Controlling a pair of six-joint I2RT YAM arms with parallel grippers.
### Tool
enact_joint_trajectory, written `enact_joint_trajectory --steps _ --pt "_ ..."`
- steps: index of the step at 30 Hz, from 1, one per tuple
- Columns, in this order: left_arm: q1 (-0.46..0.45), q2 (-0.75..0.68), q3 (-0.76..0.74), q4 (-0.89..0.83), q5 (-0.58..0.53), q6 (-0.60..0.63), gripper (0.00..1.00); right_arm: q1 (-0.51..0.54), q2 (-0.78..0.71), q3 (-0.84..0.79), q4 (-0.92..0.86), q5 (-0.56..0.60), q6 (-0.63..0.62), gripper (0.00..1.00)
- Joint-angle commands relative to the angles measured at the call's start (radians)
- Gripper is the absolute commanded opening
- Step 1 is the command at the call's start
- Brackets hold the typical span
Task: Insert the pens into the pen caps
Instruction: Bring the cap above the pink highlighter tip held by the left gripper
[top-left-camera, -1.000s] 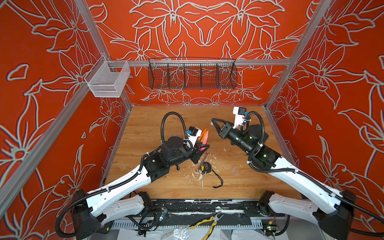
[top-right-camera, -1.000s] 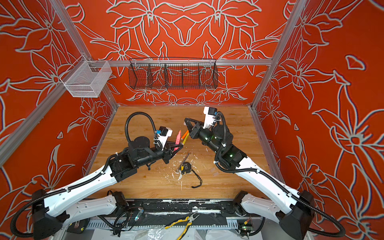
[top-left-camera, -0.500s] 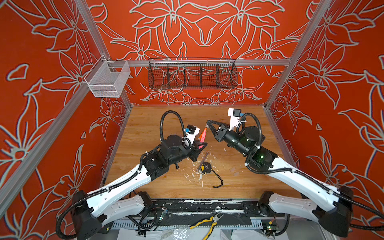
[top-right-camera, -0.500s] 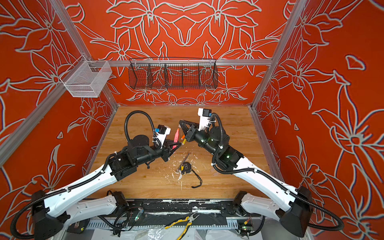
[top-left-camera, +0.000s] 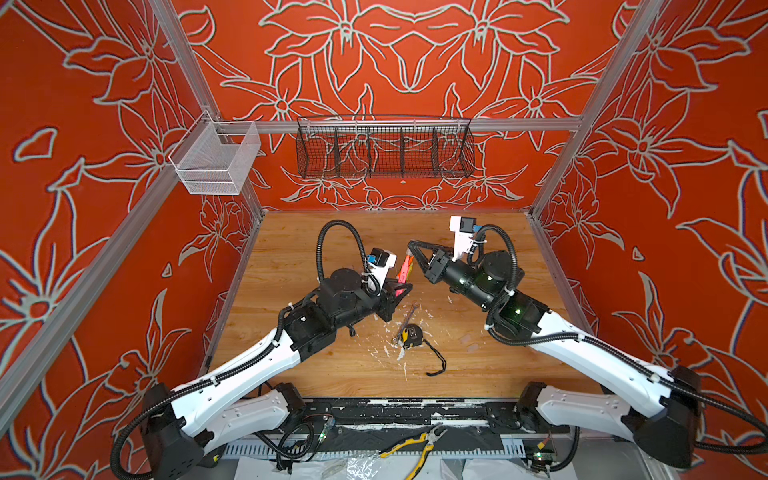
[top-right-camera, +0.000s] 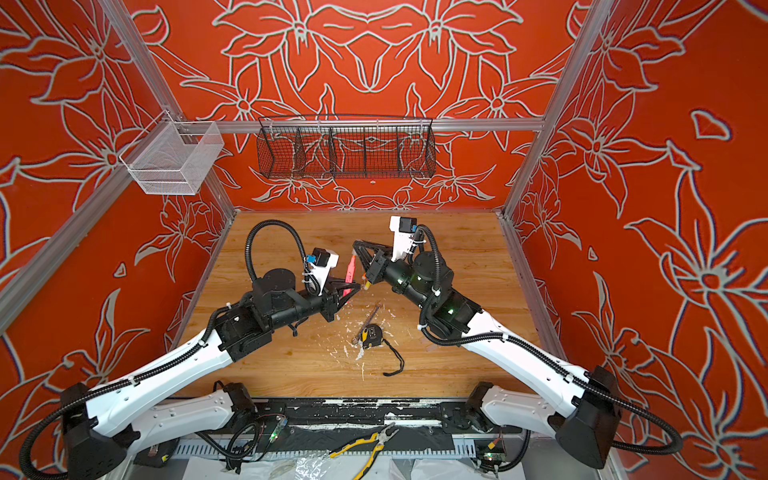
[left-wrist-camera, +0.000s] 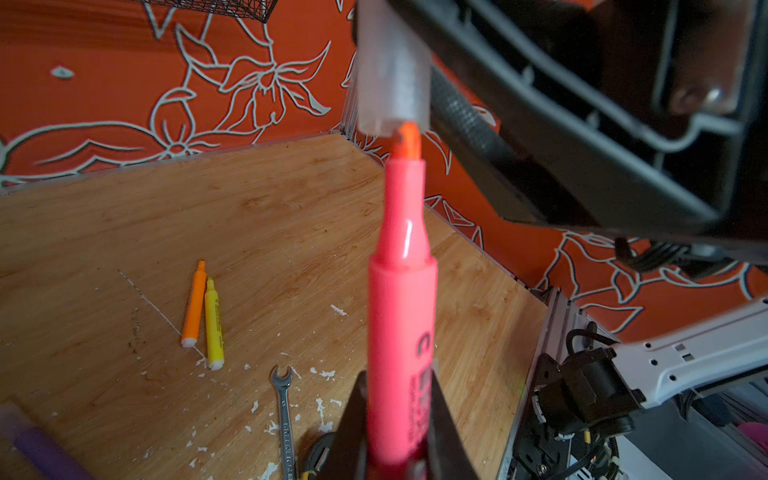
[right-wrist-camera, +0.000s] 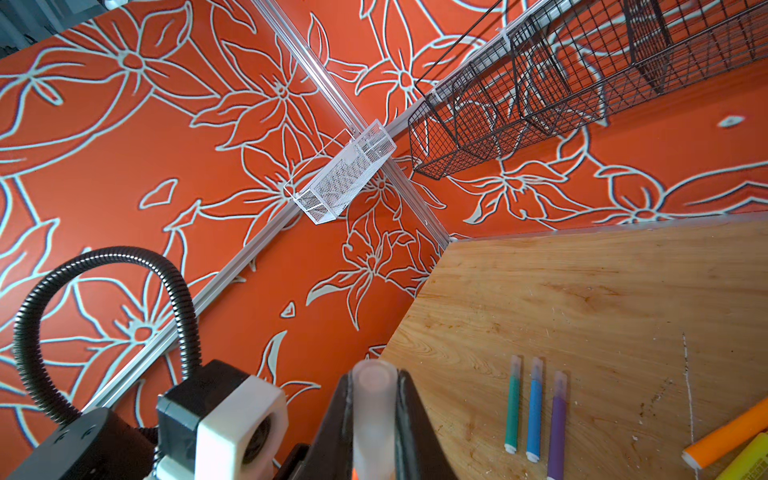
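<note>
I am in the middle of the fourth pen, at the insertion itself. My left gripper (left-wrist-camera: 399, 419) is closed tightly on the lower part of the pink pen (left-wrist-camera: 401, 311), and my right gripper (right-wrist-camera: 374, 419) is closed on one clear pen cap (left-wrist-camera: 392, 75), with its open mouth turned toward the pen.

In a top view, taking the middle of the table (top-left-camera: 291, 257) as the centre of the dial, the two tools meet a little toward 12 o'clock. My left arm comes in from 8 o'clock and my right arm from 4 o'clock. The pen points to about 1 o'clock. The wrench (left-wrist-camera: 284, 411) and the tape measure (top-left-camera: 409, 334) lie just at 6 o'clock from the centre.

In the left wrist view the pen's tip is exactly at the rim of the cap, touching or just entering; I cannot tell which. It seems to sit slightly aside from the middle of the mouth.

The green pen (right-wrist-camera: 513, 411), blue pen (right-wrist-camera: 534, 411) and purple pen (right-wrist-camera: 557, 419) lie side by side on the table with caps on. The orange pen (left-wrist-camera: 194, 305) and yellow pen (left-wrist-camera: 214, 324) lie together, not yet capped.

Next, I think, I must bring the two axes onto one line and then push straight along the pen until the cap seats. Both grips should stay firm, because the cap is smooth and could slip or tilt.
</note>
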Motion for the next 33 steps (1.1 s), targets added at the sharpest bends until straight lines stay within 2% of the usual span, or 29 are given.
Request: enact_joint_trajectory --steps 1,14,22,26,33 --pt "0.012 -0.019 0.006 0.01 0.017 -0.011 0.0 0.012 -0.002 0.037 0.025 -0.019 -0.015 0.0" --pt "0.019 -0.019 0.003 0.018 0.036 -0.015 0.0 0.02 0.005 0.049 0.021 -0.032 -0.026 0.0" --pt "0.02 -0.019 -0.001 0.019 0.045 -0.006 0.0 0.026 0.003 0.078 -0.134 -0.072 -0.097 0.0" --pt "0.02 -0.019 -0.003 0.032 0.066 -0.012 0.0 0.026 -0.051 0.012 -0.185 -0.03 -0.113 0.0" --pt "0.02 -0.019 -0.009 0.054 0.09 -0.007 0.0 0.026 -0.091 -0.011 -0.236 0.002 -0.153 0.0"
